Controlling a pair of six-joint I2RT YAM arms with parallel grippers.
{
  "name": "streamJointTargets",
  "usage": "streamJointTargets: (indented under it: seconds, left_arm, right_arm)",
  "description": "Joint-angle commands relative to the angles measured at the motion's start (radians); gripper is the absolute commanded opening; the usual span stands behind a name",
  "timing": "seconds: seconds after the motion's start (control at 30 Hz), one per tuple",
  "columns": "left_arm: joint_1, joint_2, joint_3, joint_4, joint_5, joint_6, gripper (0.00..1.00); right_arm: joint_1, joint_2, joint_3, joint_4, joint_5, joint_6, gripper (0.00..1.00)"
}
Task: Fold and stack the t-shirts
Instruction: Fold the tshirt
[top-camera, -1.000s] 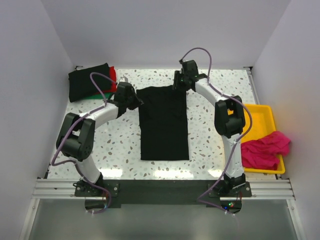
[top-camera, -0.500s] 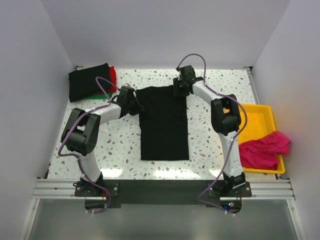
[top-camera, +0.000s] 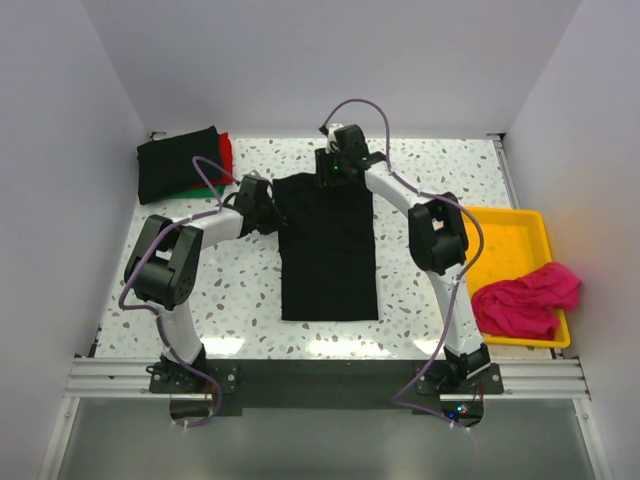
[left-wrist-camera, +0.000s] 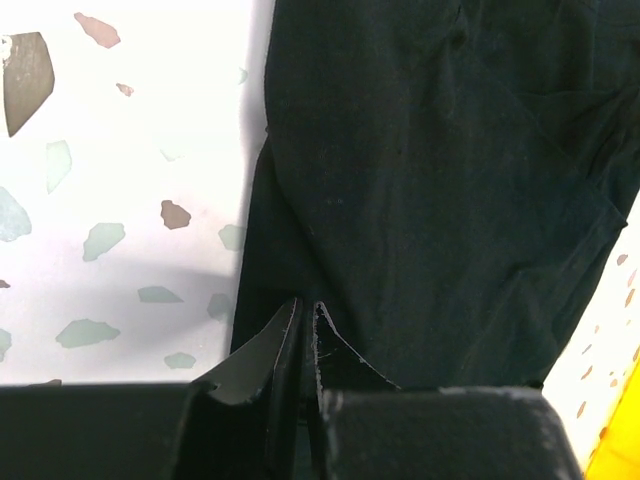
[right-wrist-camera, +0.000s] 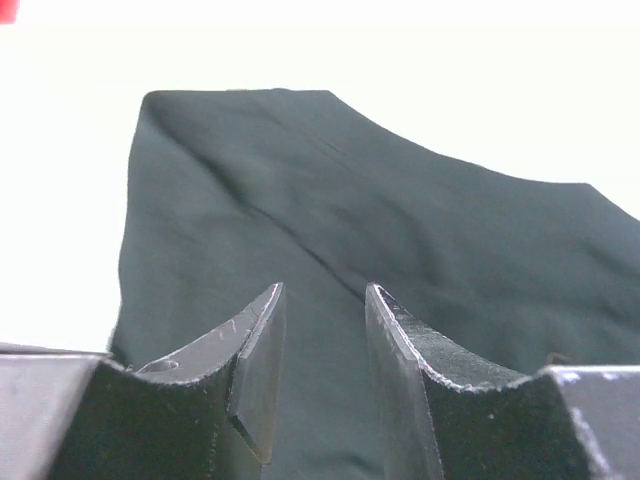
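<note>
At the far left corner of the table (top-camera: 240, 290) we see a folded black t-shirt (top-camera: 178, 165) lying on top of a red t-shirt (top-camera: 226, 152) and a green t-shirt (top-camera: 200, 191) (only their edges show). Next comes our left gripper (left-wrist-camera: 307, 303), its fingers pressed together on the left edge of the spread black t-shirt (top-camera: 328, 250), near a far corner. That shirt lies flat mid-table, long side running away from the bases. Our right gripper (right-wrist-camera: 323, 290) hangs over its far edge, fingers apart above the cloth. At the right, the magenta-pink t-shirt (top-camera: 525, 300) is bunched in the yellow tray (top-camera: 515, 235), spilling over its rim.
</note>
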Motion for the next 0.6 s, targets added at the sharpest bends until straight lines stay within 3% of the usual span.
streamJointTargets:
  seconds: [0.0,0.57]
  left_arm:
    - [0.005,0.005,-0.004,0.001,-0.013,-0.020,0.09]
    - [0.010,-0.096,-0.074,0.010,0.045,-0.014,0.09]
  right_arm:
    - [0.036,0.039,0.081,0.096,-0.052,-0.035,0.41]
    - [0.098,0.199,0.244,0.142,-0.080,-0.031,0.41]
